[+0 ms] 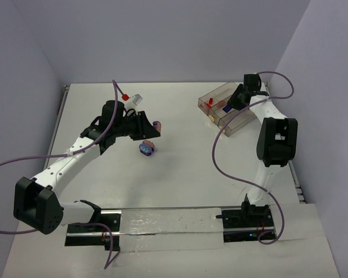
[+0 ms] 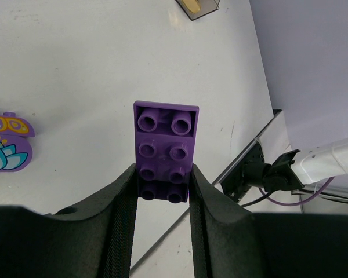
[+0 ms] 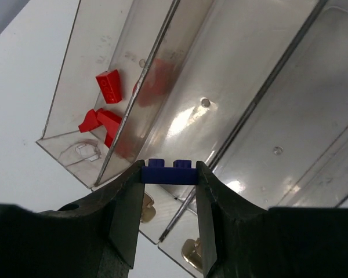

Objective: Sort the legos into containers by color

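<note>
My left gripper is shut on a purple studded plate lego, held above the table. Just below it a purple lego clump lies on the table, and its arched lotus-printed piece shows in the left wrist view. My right gripper is shut on a small dark blue lego over the clear three-compartment containers tray. Red legos lie in its left compartment.
A red cable plug and a pale wrist camera sit on the left arm. The tray's corner shows at the top of the left wrist view. The table's right edge and a wall run close beside the tray.
</note>
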### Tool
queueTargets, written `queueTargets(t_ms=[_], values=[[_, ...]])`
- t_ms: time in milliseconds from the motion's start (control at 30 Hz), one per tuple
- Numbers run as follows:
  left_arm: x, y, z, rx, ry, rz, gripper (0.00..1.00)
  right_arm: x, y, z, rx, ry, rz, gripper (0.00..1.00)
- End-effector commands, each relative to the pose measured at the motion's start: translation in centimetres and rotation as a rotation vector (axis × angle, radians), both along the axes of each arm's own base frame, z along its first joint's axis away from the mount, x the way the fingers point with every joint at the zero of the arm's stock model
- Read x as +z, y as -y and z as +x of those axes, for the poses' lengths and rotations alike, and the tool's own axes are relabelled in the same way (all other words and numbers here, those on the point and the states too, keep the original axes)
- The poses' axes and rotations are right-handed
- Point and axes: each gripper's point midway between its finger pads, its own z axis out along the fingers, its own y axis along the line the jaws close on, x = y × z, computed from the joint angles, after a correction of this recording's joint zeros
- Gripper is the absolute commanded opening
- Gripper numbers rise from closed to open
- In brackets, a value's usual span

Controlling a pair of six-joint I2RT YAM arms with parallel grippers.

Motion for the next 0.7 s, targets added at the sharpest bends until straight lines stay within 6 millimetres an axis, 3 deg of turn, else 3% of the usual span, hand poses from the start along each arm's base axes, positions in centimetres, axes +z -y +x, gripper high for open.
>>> queueTargets(t_ms=[0,67,167,300,367,433,467,533,567,600,667], values=[[3.4,0.1,0.0,-0.005,0.097,-0.021,0.00,2.7,-0.4,2.1,0.040,0.069,0.010,0.53],[3.4,0.0,0.0,-0.002,0.097,-0.019,0.00,2.6,-0.6,2.2,0.041,0.060,0.005,0.67],[3.4,0.1,-0.1,-0.004,0.099,-0.020,0.00,3.6,-0.5,2.1,0.035,0.075,-0.010,0.78],[3.4,0.2,-0.3,-0.009,0.100,-0.021,0.00,6.3,-0.4,1.5,0.028,0.126,-0.028,0.80],[3.5,0.4,-0.3,-0.014,0.102,-0.023,0.00,9.5,-0.6,0.7,0.036,0.193,-0.039,0.79],[3.5,0.5,-0.3,-0.020,0.104,-0.026,0.00,11.1,-1.4,-0.2,0.065,0.238,-0.034,0.77],[3.5,0.6,-0.4,-0.024,0.106,-0.027,0.00,11.4,-2.1,-0.9,0.092,0.251,-0.023,0.77],[3.5,0.9,-0.4,-0.037,0.108,-0.033,0.00,15.3,-5.1,-2.6,0.226,0.376,0.022,0.75],[3.5,1.1,-0.4,-0.044,0.109,-0.035,0.00,15.3,-7.2,-3.5,0.299,0.406,0.040,0.75],[3.6,1.1,-0.3,-0.045,0.114,-0.038,0.00,16.5,-8.2,-4.3,0.348,0.439,0.054,0.75],[3.7,1.7,-0.5,-0.074,0.112,-0.054,0.00,17.3,-12.8,-7.4,0.567,0.509,0.114,0.75]])
